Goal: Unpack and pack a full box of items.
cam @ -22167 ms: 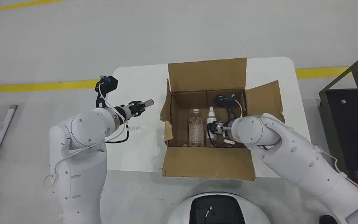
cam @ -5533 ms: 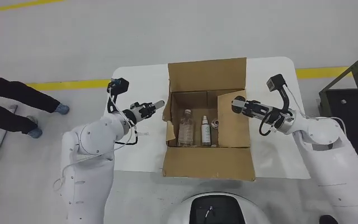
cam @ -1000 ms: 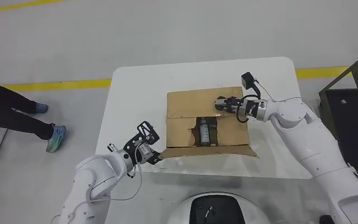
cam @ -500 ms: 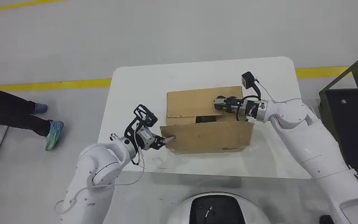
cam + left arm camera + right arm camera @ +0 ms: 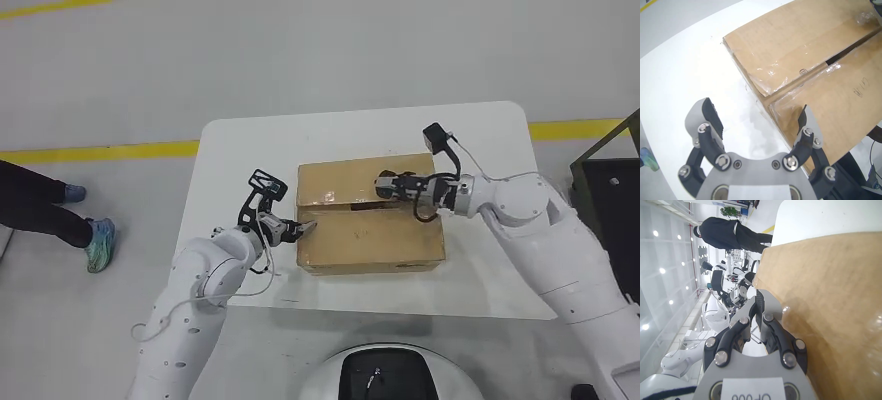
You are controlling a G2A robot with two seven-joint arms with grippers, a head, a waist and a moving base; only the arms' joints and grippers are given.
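We start with the white desk. A touch toward three o'clock of its centre sits the cardboard box, both flaps folded down. Packing looks nearly finished to us, with a thin dark gap along the seam left to press flat. At the box's nine o'clock edge is the left tool, spread wide apart, one side over the near flap's corner. On top, toward twelve o'clock, the right tool rests, closed together.
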